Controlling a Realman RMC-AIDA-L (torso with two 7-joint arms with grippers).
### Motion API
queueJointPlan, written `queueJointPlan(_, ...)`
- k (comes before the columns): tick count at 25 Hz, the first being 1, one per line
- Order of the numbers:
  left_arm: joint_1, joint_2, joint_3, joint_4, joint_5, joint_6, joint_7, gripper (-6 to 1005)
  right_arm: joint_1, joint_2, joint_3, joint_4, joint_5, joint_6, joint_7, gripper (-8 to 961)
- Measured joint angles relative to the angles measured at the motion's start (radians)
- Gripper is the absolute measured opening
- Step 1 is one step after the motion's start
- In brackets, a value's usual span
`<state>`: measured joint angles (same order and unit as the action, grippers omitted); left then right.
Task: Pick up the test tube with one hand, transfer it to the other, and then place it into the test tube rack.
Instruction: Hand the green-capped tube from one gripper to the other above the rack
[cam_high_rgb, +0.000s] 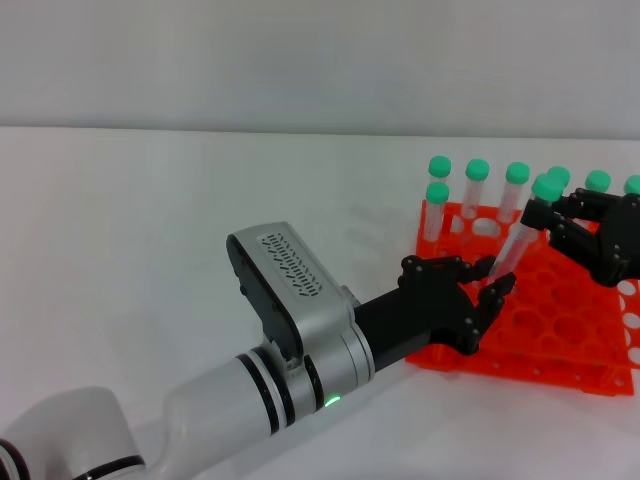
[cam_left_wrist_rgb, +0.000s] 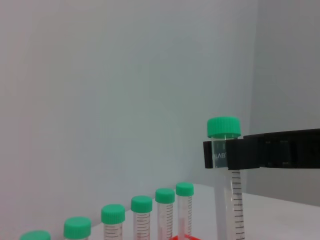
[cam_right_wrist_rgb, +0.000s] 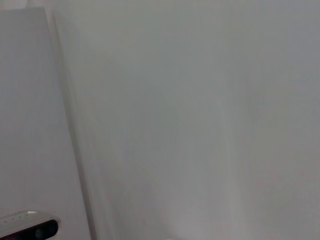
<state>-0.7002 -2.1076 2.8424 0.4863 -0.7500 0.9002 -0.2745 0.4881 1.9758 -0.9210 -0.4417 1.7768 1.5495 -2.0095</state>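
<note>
1. White table top (cam_high_rgb: 150, 250): a flat, plain surface on which the rack is stood, so that both arms can reach it from the near side.

2. Left arm (cam_high_rgb: 200, 410), silver-white with black bands and a lit green ring: it is stretched from the near left toward the rack, so that its claw is brought level with the lower part of the tube.

3. Bright orange two-tier plastic test tube rack (cam_high_rgb: 560, 345), a grid of round holes: it is set at the right, with its near holes left open to receive the tube.

4. Right gripper (cam_high_rgb: 548, 218), blocky and black: it is held over the far right of the rack, its fingers closing around the tube just under the cap, as the left wrist view confirms (cam_left_wrist_rgb: 225, 152).

5. Left gripper (cam_high_rgb: 490, 290), a black thin-fingered claw: its fingers are set about the tube's lower end; whether contact is made cannot be told. By judgement, the hand-over is in progress.

6. Slim clear plastic test tube with round green cap (cam_high_rgb: 515, 248): it is held tilted between the grippers, above the rack, not yet seated.

7. Other green-capped tubes (cam_high_rgb: 476, 195): these are stood upright along the rack's far row.
</note>
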Motion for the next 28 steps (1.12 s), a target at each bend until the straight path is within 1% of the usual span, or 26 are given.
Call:
queueJointPlan(3,0.0,0.0,0.0,0.0,-0.001,0.0,0.0,196,-0.002,0.0,0.008,0.0,0.0,0.001,0.0,379)
queueJointPlan(8,0.001,0.0,0.0,0.0,0.0,-0.007,0.0,195,-0.006,-0.001,0.027,-0.001,0.001,0.008,0.0,212)
queueJointPlan(13,0.0,0.0,0.0,0.0,0.0,-0.009,-0.001,194,-0.007,-0.002,0.027,-0.001,0.002,0.01,0.0,210)
queueJointPlan(18,0.001,0.0,0.0,-0.001,0.0,-0.009,0.0,109,-0.022,-0.002,0.034,-0.014,0.005,0.011,0.0,206)
queueJointPlan(22,0.011,0.001,0.0,-0.009,-0.001,-0.003,0.015,174,-0.033,-0.002,0.048,-0.027,0.006,0.013,0.0,206)
queueJointPlan(26,0.04,0.001,-0.008,-0.011,-0.008,0.001,0.08,239,-0.044,-0.002,0.07,-0.034,0.006,0.014,0.0,206)
queueJointPlan(28,0.067,0.001,-0.023,-0.006,-0.01,0.006,0.106,315,-0.047,-0.003,0.085,-0.035,0.005,0.014,-0.001,206)
